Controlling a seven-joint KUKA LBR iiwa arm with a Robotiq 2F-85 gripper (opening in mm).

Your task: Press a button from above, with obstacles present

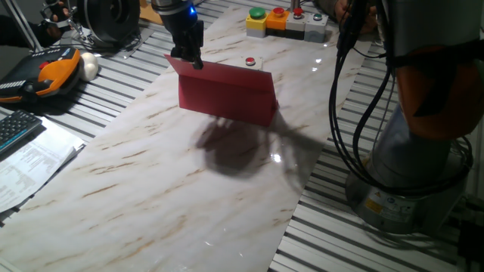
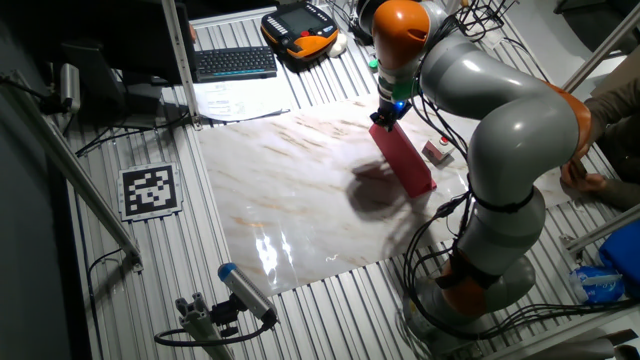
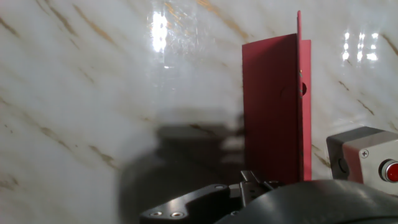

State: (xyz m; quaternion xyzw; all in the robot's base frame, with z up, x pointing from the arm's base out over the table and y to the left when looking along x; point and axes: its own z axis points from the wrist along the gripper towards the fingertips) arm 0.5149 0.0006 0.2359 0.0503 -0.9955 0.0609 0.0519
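Observation:
The button (image 1: 250,62) is a tiny red cap on a small white base, lying on the marble top just behind the obstacle. The obstacle is a dull-red upright panel (image 1: 227,97). My gripper (image 1: 195,62) hangs over the panel's left end, close to its top edge, a hand's width left of the button. The other fixed view shows the gripper (image 2: 383,119) at the panel's (image 2: 404,160) far end, with the button (image 2: 437,150) to the right of the panel. In the hand view the panel (image 3: 273,118) stands edge-on and the button (image 3: 390,170) sits at the lower right. The first fixed view shows the fingertips.
Yellow, orange and grey button boxes (image 1: 287,23) stand at the table's back edge. A teach pendant (image 1: 53,72), a keyboard (image 1: 19,128) and papers (image 1: 34,162) lie to the left. The robot base (image 1: 416,166) and hanging cables (image 1: 355,98) are at the right.

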